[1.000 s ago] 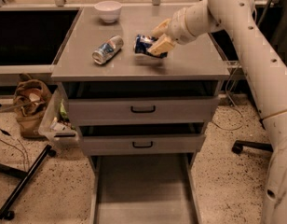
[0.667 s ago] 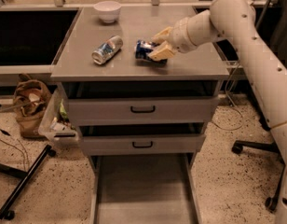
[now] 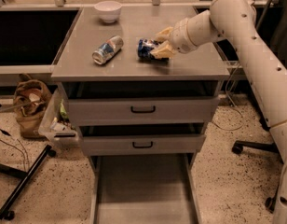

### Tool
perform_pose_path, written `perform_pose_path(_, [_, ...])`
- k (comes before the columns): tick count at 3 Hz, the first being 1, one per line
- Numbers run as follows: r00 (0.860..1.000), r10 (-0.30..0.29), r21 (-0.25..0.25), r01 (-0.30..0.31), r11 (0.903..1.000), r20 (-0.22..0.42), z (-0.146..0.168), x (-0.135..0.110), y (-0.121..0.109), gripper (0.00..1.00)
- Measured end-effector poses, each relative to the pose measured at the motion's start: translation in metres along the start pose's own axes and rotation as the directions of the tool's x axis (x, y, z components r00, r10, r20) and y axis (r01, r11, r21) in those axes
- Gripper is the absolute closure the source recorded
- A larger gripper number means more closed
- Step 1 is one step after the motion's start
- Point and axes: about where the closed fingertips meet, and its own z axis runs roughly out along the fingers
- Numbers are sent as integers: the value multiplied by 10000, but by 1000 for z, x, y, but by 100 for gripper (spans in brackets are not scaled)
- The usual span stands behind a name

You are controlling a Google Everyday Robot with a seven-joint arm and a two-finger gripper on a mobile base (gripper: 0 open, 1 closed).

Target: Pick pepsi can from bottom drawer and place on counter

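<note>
The tool (image 3: 156,44), at the end of a thick white arm (image 3: 246,45) reaching in from the right, is seen low over the right half of the table (image 3: 134,70). It is opening around the pepsi can (image 3: 144,48): one pale finger is on the can's far side and one on its near side, at its right end. The dark blue can is lying on its side, on the table surface, well behind the front edge. A paler silver can (image 3: 107,50) is laid on its side to the left, apart from it, and a white bowl (image 3: 108,10) is set near the back edge. Below, two closed drawers with black handles are stacked, and the bottom drawer (image 3: 143,190) is pulled fully out, its plain grey floor exposed.
</note>
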Motion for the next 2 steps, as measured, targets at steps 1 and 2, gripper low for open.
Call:
perform_pose_path(1, [10000, 0, -1, 0, 10000, 0, 0, 0, 0, 36])
perform_pose_path(2, [10000, 0, -2, 0, 10000, 0, 0, 0, 0, 13])
